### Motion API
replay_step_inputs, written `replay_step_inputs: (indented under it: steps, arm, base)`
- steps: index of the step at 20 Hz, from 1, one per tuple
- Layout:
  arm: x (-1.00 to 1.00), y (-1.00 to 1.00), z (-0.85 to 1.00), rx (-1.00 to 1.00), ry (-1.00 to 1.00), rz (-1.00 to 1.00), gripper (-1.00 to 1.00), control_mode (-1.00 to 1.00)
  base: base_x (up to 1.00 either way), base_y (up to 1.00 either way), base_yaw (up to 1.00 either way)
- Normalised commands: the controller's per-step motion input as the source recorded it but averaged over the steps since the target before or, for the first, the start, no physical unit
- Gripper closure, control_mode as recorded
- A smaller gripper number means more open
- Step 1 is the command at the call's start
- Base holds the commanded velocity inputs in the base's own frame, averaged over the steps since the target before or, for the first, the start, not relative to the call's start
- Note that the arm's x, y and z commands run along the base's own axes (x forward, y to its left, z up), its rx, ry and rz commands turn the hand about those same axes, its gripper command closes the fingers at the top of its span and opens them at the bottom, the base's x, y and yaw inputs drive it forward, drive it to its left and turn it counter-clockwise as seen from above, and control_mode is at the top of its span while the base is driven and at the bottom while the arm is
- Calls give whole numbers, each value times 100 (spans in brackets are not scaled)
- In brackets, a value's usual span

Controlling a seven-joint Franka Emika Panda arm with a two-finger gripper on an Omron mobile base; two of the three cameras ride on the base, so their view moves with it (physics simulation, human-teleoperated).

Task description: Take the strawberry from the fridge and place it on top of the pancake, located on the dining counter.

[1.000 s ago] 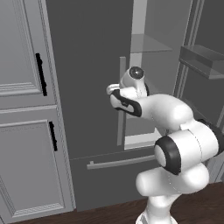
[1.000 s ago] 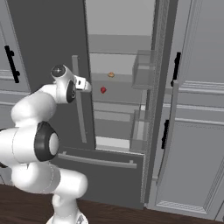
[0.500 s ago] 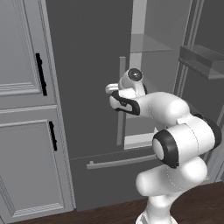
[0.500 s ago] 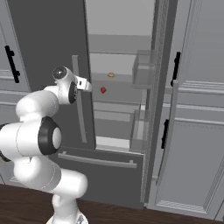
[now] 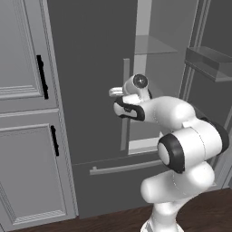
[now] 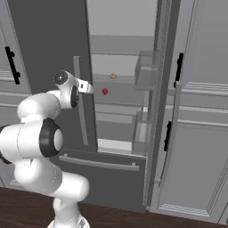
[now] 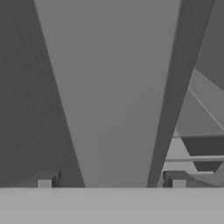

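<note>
Since a second ago, my arm has swung a little and the white hand has pushed closer to the long bar handle (image 6: 79,100) on the left fridge door (image 5: 90,77). Nothing else has moved.

I see the pincer (image 7: 109,180) from the hand view with one dark tip on each side of the handle. The tips (image 7: 45,179) stand apart, and I cannot tell if they touch the bar.

I see the fridge (image 6: 120,26) with its right door (image 6: 156,102) swung open. The left door is shut, so the way in is a narrow gap between that door's edge and the open door's bins. The strawberry (image 6: 105,91) sits on a glass shelf (image 6: 122,95) inside, a bit right of my hand and farther back. A small tan-orange thing (image 6: 113,76) sits on the shelf behind it, higher up. They are apart. There is open room on the shelf around the berry. The bottom drawer (image 6: 102,178) is shut.
</note>
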Motion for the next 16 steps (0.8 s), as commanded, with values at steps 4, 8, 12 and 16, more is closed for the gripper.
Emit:
replay_step_inputs:
  steps: [4, 8, 12, 16]
  arm:
    - [63, 20, -16, 0, 1, 0, 100, -100]
    - [18, 46, -5, 0, 0, 2, 100, -100]
    - [-54, 49, 0, 0, 0, 7, 100, -100]
    - [-100, 49, 0, 0, 0, 7, 100, -100]
  base:
    - [0, 0, 0]
    - [0, 0, 0]
    - [0, 0, 0]
    - [0, 0, 0]
